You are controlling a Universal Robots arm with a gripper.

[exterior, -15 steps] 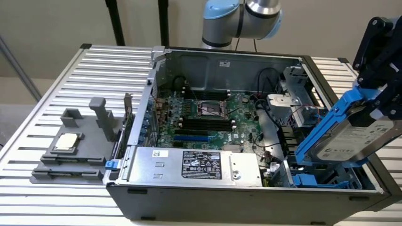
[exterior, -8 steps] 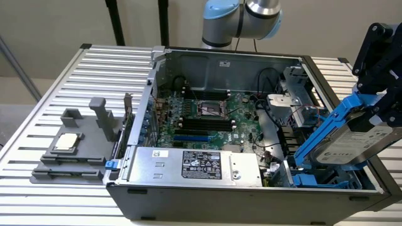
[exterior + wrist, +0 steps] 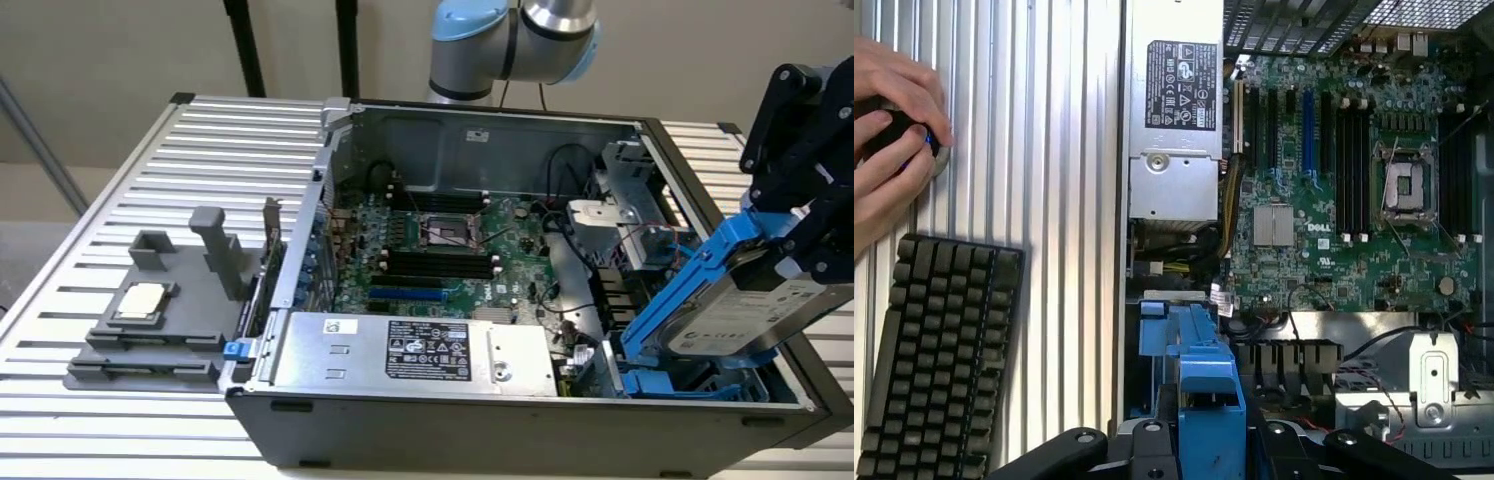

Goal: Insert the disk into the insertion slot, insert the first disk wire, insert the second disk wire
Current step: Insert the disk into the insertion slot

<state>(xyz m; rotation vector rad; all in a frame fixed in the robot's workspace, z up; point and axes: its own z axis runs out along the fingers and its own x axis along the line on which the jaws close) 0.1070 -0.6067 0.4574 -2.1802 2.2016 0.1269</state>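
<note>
The open computer case (image 3: 534, 430) fills the middle of the exterior view. At the right edge the black gripper (image 3: 787, 250) points downward, its jaws clamped on the blue-framed disk (image 3: 747, 315). The disk hangs tilted over the case's lower-right corner, seemingly just above the insertion slot (image 3: 674, 385), which it mostly hides.
</note>
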